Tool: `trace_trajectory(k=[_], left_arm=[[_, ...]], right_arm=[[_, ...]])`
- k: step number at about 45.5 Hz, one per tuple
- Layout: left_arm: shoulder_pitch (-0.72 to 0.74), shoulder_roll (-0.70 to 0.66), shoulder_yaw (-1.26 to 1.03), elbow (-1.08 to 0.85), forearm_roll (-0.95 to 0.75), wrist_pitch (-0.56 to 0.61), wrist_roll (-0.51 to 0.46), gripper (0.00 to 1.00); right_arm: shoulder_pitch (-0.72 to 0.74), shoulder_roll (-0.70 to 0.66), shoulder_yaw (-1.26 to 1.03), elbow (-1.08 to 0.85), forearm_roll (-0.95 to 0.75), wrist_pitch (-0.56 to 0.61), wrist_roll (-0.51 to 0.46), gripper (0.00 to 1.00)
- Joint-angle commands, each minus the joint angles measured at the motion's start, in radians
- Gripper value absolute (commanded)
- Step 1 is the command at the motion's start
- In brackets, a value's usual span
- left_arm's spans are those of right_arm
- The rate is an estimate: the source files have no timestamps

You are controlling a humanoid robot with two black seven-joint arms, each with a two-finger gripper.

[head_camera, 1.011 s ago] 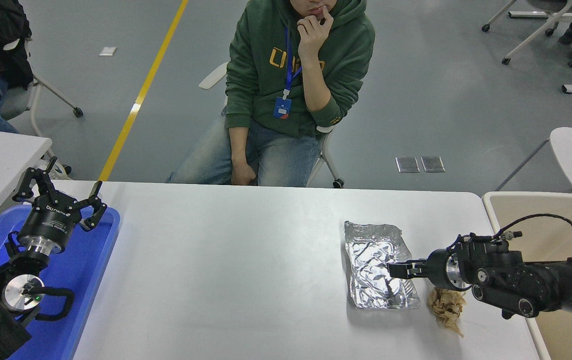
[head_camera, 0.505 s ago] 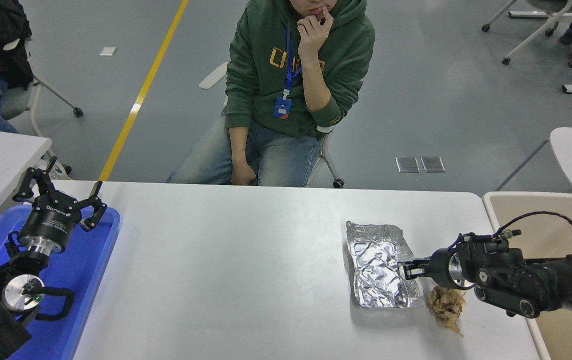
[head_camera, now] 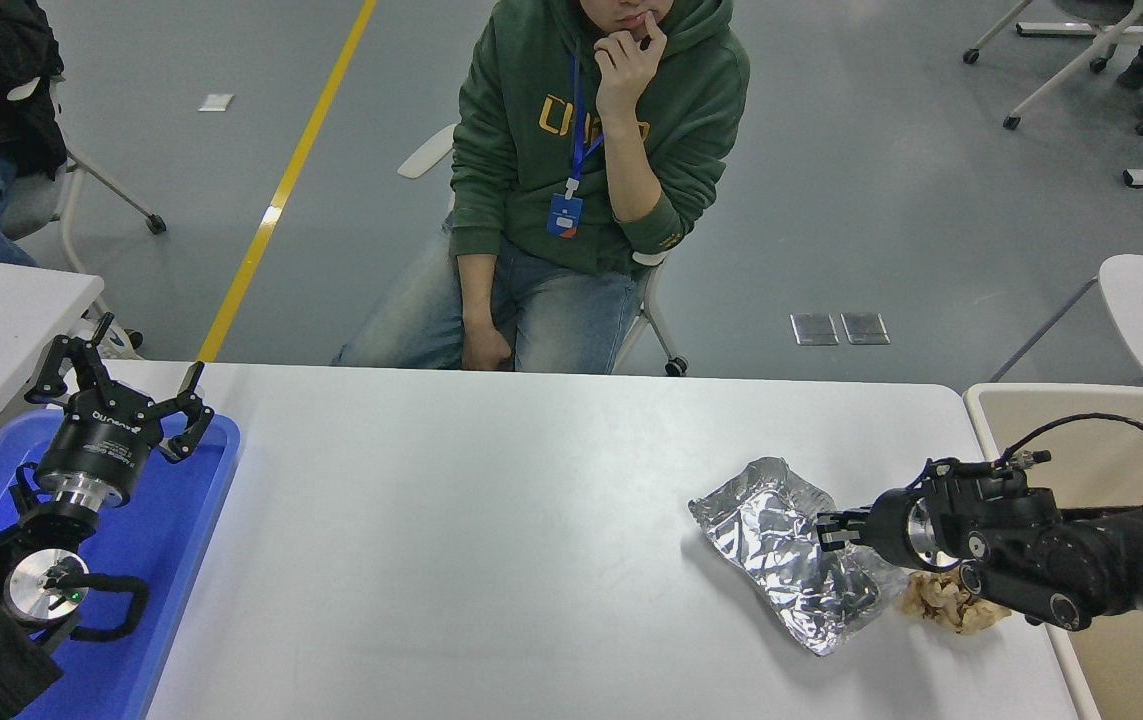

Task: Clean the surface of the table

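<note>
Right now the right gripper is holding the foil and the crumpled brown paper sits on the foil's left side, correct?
Not quite. In the head view the right gripper does hold the foil, but the crumpled brown paper lies on the foil's right side, under the arm.

Robotics lab or test floor in an office-type building. Grey sealed floor (head_camera: 881,200) with a yellow tape line (head_camera: 281,190) and metal floor outlet plates (head_camera: 839,328). White work tables (head_camera: 491,520), rolling office chairs (head_camera: 1081,60), a beige bin (head_camera: 1111,420) at the table's end. Seated person (head_camera: 581,190) in a green hoodie wears a lanyard badge (head_camera: 564,215), watching. Black robot arm (head_camera: 71,470) parked over a blue tray (head_camera: 161,560).
</note>
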Motion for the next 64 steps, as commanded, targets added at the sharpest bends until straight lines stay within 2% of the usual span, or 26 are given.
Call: trace_trajectory(k=[1, 13, 23, 33, 41, 54, 64], left_arm=[[0.000, 0.000, 0.000, 0.000, 0.000, 0.000, 0.000, 1.00], [0.000, 0.000, 0.000, 0.000, 0.000, 0.000, 0.000, 1.00], [0.000, 0.000, 0.000, 0.000, 0.000, 0.000, 0.000, 1.00], [0.000, 0.000, 0.000, 0.000, 0.000, 0.000, 0.000, 1.00], [0.000, 0.000, 0.000, 0.000, 0.000, 0.000, 0.000, 1.00], [0.000, 0.000, 0.000, 0.000, 0.000, 0.000, 0.000, 1.00], [0.000, 0.000, 0.000, 0.000, 0.000, 0.000, 0.000, 1.00]], right_arm=[[0.026, -0.056, 0.015, 0.042, 0.006, 0.000, 0.001, 0.00], [0.063, -0.182, 0.055, 0.156, 0.018, 0.009, -0.003, 0.00], [0.126, -0.344, 0.059, 0.312, 0.050, 0.031, -0.005, 0.00], [0.224, -0.551, 0.078, 0.473, 0.058, 0.113, -0.005, 0.00], [0.269, -0.670, 0.133, 0.506, 0.058, 0.215, -0.003, 0.00], [0.269, -0.808, 0.320, 0.507, 0.058, 0.394, -0.002, 0.00], [0.269, -0.848, 0.349, 0.507, 0.058, 0.431, 0.000, 0.00]])
